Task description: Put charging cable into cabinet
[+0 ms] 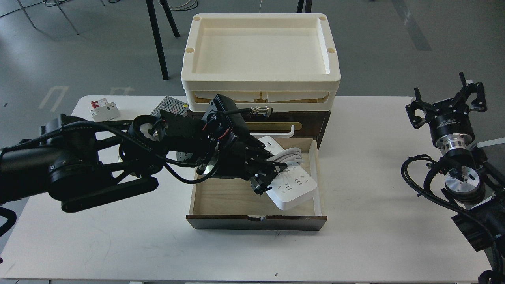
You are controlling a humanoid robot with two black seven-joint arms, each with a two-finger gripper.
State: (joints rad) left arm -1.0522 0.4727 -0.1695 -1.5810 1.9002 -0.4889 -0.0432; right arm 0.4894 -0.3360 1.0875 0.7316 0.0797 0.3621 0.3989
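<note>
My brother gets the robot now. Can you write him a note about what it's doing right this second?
Left gripper: shut on the charging cable, holding it by the cord-wrapped middle, above the open drawer.
Right gripper: jaws open, empty, raised off to the right side.
The cabinet stands mid-table with its drawer pulled out.
Done: drawer opened, cable carried over it.
Left: lower the cable in, let go of it, pull the left arm out, push the drawer shut.
</note>
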